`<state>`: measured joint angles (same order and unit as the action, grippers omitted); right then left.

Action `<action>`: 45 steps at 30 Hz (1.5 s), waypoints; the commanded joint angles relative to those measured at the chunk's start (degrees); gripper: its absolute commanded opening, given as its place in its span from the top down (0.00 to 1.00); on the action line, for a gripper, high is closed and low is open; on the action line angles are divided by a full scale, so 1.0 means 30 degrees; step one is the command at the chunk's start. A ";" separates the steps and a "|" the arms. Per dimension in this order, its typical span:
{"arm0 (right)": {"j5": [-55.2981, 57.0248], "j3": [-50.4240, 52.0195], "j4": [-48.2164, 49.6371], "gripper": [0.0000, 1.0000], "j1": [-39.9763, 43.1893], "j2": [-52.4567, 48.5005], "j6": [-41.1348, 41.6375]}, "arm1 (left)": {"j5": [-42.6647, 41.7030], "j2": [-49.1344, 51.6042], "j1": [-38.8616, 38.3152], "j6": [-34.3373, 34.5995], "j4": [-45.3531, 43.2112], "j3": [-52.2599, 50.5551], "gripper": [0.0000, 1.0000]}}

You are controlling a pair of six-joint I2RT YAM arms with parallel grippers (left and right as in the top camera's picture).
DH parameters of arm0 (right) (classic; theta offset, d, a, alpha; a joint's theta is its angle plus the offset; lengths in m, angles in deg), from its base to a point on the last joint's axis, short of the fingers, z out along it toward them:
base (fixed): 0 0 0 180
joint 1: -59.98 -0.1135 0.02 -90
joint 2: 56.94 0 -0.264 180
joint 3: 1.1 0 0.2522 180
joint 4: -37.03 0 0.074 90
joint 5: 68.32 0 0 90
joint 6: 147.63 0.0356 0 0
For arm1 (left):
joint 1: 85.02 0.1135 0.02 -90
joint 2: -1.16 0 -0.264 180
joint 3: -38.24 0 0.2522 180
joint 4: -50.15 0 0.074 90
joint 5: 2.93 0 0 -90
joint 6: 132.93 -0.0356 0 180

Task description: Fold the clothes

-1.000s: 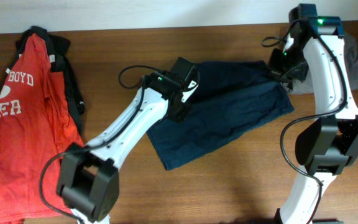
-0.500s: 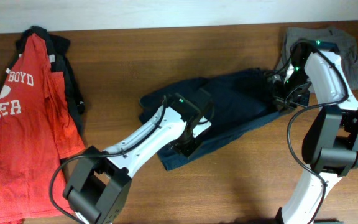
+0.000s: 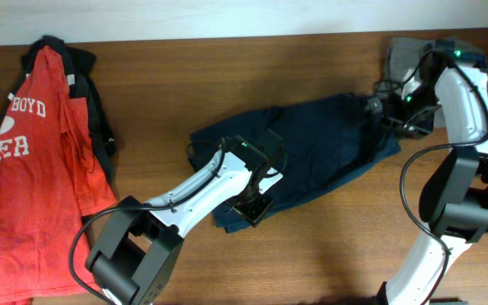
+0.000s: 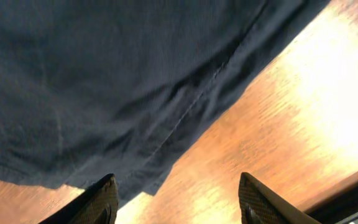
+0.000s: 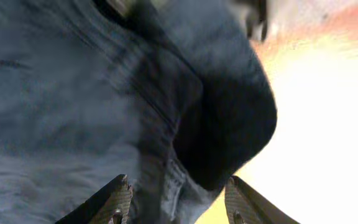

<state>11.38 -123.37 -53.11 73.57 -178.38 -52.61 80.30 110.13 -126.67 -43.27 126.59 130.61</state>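
Note:
The navy-blue garment (image 3: 320,144) lies folded over itself in the middle of the table. My left gripper (image 3: 257,206) hovers at its front left edge. In the left wrist view this gripper (image 4: 179,202) is open, with bare wood between the fingers and the navy hem (image 4: 166,124) just beyond. My right gripper (image 3: 378,110) is over the garment's right end. In the right wrist view it (image 5: 179,202) is open just above a bunched navy seam (image 5: 185,137), gripping nothing.
A red T-shirt (image 3: 32,169) with white lettering lies spread at the far left, over a black garment (image 3: 100,110). A grey garment (image 3: 405,51) sits at the back right, behind the right arm. Bare wooden table (image 3: 337,246) runs along the front.
Both grippers pulled the navy garment's far edge forward and over itself, then opened and let go of the cloth. The right arm has drawn back slightly.

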 commanded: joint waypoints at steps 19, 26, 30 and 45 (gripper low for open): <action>-0.1515 -0.1741 0.0102 0.96 -0.2142 0.0051 -0.3024 | -0.1989 -0.0539 0.5472 0.6033 -0.4823 -0.2514 0.99; -0.1508 -0.1741 0.0102 0.96 -0.2288 0.0051 -0.3031 | -0.1355 0.0321 0.5566 0.6025 -0.7548 -0.3942 0.99; -0.1508 -0.1741 0.0117 0.96 -0.2288 0.0051 -0.3031 | 0.0576 0.0758 0.6178 0.6025 -0.7643 -0.3942 0.99; -0.1508 -0.1741 0.0109 0.95 -0.2288 0.0051 -0.3031 | 0.0146 0.5821 1.0382 0.4612 -1.6560 -0.3934 1.00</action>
<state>7.18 -128.90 -52.91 67.01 -178.38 -61.14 72.39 119.49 -97.41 -26.24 78.02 123.00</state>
